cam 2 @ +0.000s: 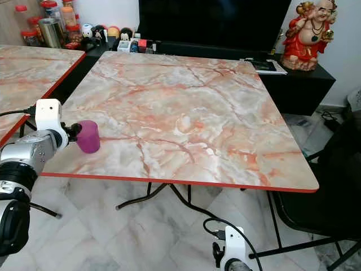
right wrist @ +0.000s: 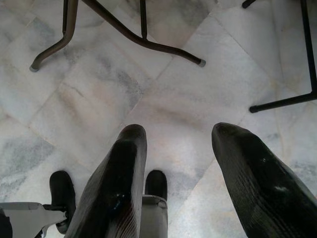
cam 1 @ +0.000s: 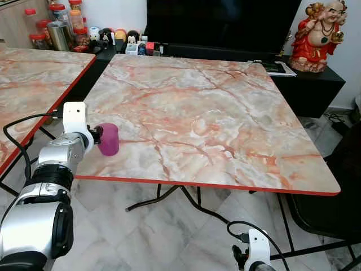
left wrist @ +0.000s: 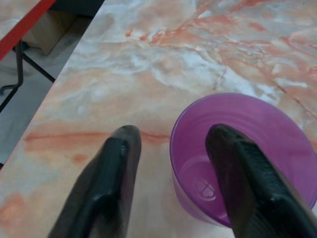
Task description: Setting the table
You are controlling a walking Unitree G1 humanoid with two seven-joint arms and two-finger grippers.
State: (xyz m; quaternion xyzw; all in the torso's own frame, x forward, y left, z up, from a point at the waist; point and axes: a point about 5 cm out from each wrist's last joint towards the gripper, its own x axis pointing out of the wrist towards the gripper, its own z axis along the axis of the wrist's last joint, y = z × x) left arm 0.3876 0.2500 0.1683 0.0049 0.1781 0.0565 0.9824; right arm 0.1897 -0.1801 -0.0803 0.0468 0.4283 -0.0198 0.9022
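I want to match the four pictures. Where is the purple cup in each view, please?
Left eye view: purple cup near the table's left front edge, at the left gripper.
Right eye view: same spot.
Left wrist view: beside one finger, the other inside it.
Right wrist view: floor tiles, no cup.
Shared landmark: the table's red edge.

**No readable text in view**

Nothing legible appears in any of the views. The jars (cam 1: 52,22) at the far left carry labels, but these are too small and blurred to read. The small boxes and figurines (cam 1: 131,44) on the dark cabinet show patches of colour without any lettering that can be made out. The papers (cam 1: 276,68) beside the red statue (cam 1: 318,35) are likewise too distant to read. The purple cup (left wrist: 237,153) bears no printed mark.
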